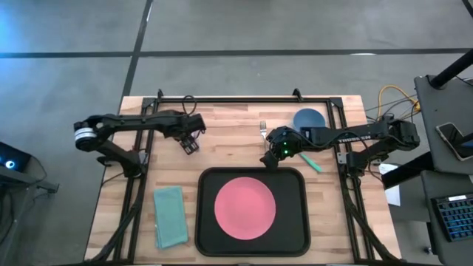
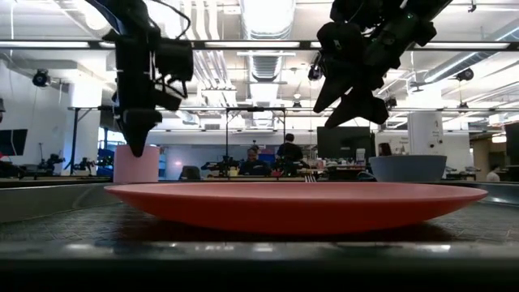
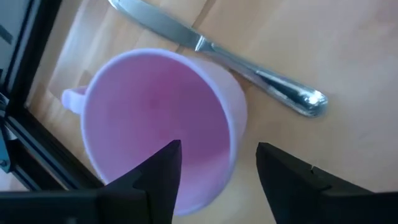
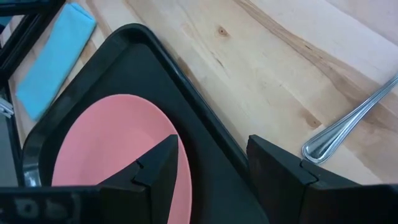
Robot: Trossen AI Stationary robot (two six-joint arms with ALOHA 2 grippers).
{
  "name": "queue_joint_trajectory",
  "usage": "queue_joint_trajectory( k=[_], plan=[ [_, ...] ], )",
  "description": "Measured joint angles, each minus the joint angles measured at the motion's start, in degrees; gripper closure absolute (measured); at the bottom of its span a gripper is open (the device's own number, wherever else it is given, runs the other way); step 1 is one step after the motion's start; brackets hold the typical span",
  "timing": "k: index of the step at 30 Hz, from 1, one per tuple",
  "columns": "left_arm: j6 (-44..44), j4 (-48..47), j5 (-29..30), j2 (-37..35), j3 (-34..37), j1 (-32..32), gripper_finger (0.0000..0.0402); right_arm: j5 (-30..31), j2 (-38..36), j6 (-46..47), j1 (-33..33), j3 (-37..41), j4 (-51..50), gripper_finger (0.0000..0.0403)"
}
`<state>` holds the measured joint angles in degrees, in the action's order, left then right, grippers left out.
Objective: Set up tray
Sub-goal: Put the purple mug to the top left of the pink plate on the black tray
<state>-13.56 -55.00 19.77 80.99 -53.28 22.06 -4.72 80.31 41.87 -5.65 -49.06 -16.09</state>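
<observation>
The black tray [image 1: 205, 222] lies at the table's near middle with a round pink plate [image 1: 245, 207] resting flat in it. My left gripper [image 3: 217, 149] hangs open over a pale pink cup [image 3: 155, 112] that stands upright on the wood at the far left. One finger is above the cup's hollow and the other outside its rim; I see no touch. A table knife [image 3: 236, 59] lies beside the cup. My right gripper [image 4: 211, 146] hovers open above the tray's far rim [image 4: 186, 87], with nothing between its fingers.
A teal folded napkin [image 1: 170, 216] lies left of the tray. A fork [image 1: 264, 131] and a blue bowl [image 1: 309, 118] sit at the far right, and a teal-handled utensil [image 1: 312, 162] lies beside my right gripper. Bare wood separates the cup from the tray.
</observation>
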Motion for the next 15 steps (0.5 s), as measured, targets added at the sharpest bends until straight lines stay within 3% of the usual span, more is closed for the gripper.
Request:
queue_joint_trajectory(
  k=[7,15],
  plan=[
    [0.0,0.0,-0.1,3.0,0.0,0.2,0.0274,0.0,0.0,0.2,0.0,0.0,0.0,0.0223],
    [-1.7,-1.5,-1.4,1.4,-1.1,0.1,0.0393,0.1,-0.2,1.8,0.0,0.0,0.3,0.0223]
  ],
)
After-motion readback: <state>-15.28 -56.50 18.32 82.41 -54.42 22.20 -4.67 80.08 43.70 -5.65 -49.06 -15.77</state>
